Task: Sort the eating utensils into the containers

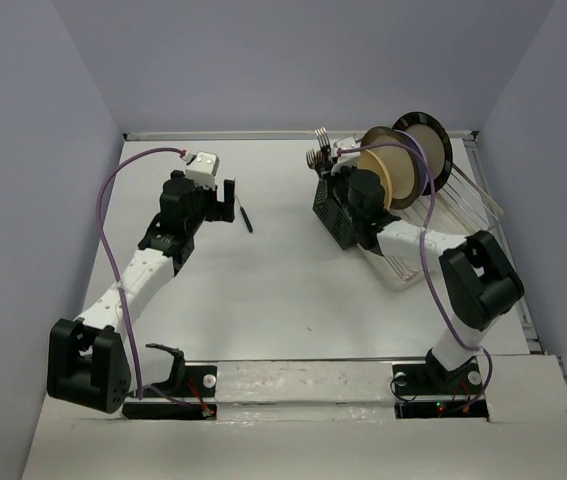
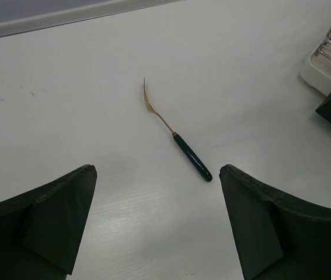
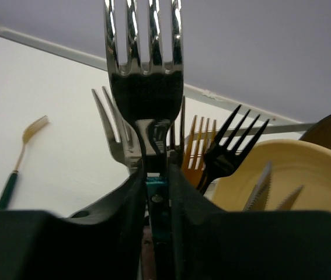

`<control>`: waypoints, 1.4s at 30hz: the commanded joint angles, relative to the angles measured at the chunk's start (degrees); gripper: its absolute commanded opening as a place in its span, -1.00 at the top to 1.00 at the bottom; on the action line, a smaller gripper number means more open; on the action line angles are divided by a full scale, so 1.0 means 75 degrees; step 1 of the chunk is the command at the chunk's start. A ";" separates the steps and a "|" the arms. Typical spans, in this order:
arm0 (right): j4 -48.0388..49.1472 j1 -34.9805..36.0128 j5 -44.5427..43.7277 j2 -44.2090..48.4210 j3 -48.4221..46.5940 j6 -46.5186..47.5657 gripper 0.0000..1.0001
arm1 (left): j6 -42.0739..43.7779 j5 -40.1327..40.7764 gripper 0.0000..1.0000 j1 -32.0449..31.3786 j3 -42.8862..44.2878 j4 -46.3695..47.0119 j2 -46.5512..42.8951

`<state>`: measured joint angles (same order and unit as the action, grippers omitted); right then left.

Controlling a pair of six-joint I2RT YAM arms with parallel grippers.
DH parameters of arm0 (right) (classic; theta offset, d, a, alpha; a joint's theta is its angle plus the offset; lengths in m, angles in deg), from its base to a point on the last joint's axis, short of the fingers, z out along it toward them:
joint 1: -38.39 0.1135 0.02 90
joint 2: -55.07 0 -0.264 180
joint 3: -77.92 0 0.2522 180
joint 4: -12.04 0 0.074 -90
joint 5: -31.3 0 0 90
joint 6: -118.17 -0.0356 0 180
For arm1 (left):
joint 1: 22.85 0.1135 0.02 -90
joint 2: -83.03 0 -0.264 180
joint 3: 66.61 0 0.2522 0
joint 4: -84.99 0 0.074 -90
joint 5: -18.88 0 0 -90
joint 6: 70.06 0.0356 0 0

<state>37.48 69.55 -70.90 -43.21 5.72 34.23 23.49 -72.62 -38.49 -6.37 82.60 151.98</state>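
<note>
My left gripper [image 2: 156,170], fingers spread wide, faces a green-handled fork [image 2: 175,135] lying toward the far edge, ready to grasp. My right gripper [image 3: 153,181] pinches a silver fork [image 3: 145,87] upright for dropping into the caddy [image 1: 325,207], far right corner.

High rear overview; low wrist close-ups, left on the green-handled fork [image 2: 177,137], right on the silver one
</note>
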 commanded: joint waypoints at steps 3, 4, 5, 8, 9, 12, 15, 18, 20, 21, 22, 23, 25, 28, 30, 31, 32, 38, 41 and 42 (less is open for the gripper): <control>-0.0175 -0.0053 0.0186 0.0272 0.0221 -0.0082 0.04 | -0.0040 -0.0093 -0.98 0.0034 -0.0033 0.0440 0.0030; -0.0199 -0.0053 0.0163 0.0342 0.0233 -0.0071 0.00 | -0.0040 -0.0082 -0.98 0.0034 -0.0033 0.0440 0.0041; -0.0199 -0.0053 0.0163 0.0377 0.0244 -0.0059 -0.05 | -0.0028 -0.0082 -0.98 0.0034 -0.0033 0.0440 0.0053; -0.0363 -0.0053 0.0163 0.0564 0.0175 0.0058 -0.08 | -0.0017 -0.0105 -0.98 0.0034 -0.0022 0.0440 0.0146; -0.0433 -0.0053 0.0163 0.0623 0.0139 0.0082 -0.08 | -0.0005 -0.0128 -0.98 0.0034 -0.0010 0.0440 0.0182; -0.0750 -0.0053 0.0233 0.0938 -0.0001 0.0094 -0.08 | 0.0123 -0.0362 -0.67 0.0034 0.0188 0.0312 0.0671; -0.1101 -0.0053 0.0467 0.1267 -0.0188 0.0012 -0.08 | 0.0159 -0.0258 -0.08 0.0034 0.0947 -0.0260 0.1770; -0.1720 -0.0053 0.0713 0.1397 -0.0481 -0.0152 -0.08 | 0.0089 -0.0117 -0.12 0.0034 0.1758 -0.0638 0.2930; -0.1851 -0.0053 0.0737 0.1479 -0.0552 -0.0176 -0.08 | 0.0042 -0.0023 -0.25 0.0023 0.2377 -0.0743 0.3426; -0.1933 -0.0053 0.0737 0.1502 -0.0564 -0.0199 -0.08 | 0.0030 0.0116 -0.37 0.0023 0.2601 -0.0929 0.3915; -0.1969 -0.0053 0.0737 0.1537 -0.0553 -0.0199 -0.08 | -0.0016 0.0118 -0.41 0.0011 0.2859 -0.1047 0.4175; -0.1992 -0.0053 0.0702 0.1596 -0.0552 -0.0199 -0.08 | -0.0051 0.0118 -0.45 0.0011 0.3059 -0.1141 0.4387; -0.2051 -0.0053 0.0667 0.1689 -0.0494 -0.0164 -0.08 | -0.0133 0.0364 -0.51 0.0011 0.3575 -0.1376 0.4961; -0.2098 -0.0053 0.0690 0.1737 -0.0424 -0.0117 -0.08 | -0.0215 0.0270 -0.54 -0.0036 0.3950 -0.1505 0.5488; -0.2110 -0.0053 0.0702 0.1772 -0.0400 -0.0117 -0.08 | -0.0227 0.0247 -0.55 -0.0094 0.4126 -0.1505 0.5665; -0.2110 -0.0053 0.0702 0.1784 -0.0377 -0.0129 -0.07 | -0.0251 0.0235 -0.57 -0.0164 0.4197 -0.1505 0.5864; -0.2110 -0.0053 0.0690 0.1784 -0.0342 -0.0129 -0.07 | -0.0274 0.0235 -0.57 -0.0188 0.4279 -0.1505 0.5970; -0.2086 -0.0053 0.0643 0.1959 -0.0189 -0.0036 -0.07 | -0.0427 0.0235 -0.52 -0.0177 0.4631 -0.2266 0.6604; -0.2039 -0.0053 0.0632 0.2076 -0.0096 -0.0035 -0.07 | -0.0427 0.0003 -0.49 -0.0177 0.4292 -0.2209 0.6510; -0.1970 -0.0053 0.0643 0.2100 -0.0072 -0.0058 -0.06 | -0.0427 -0.0058 -0.44 -0.0177 0.4280 -0.2243 0.6545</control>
<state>20.54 69.46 -66.18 -30.69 4.67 33.36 20.93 -70.96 -39.78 26.57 69.34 201.33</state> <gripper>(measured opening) 0.535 0.751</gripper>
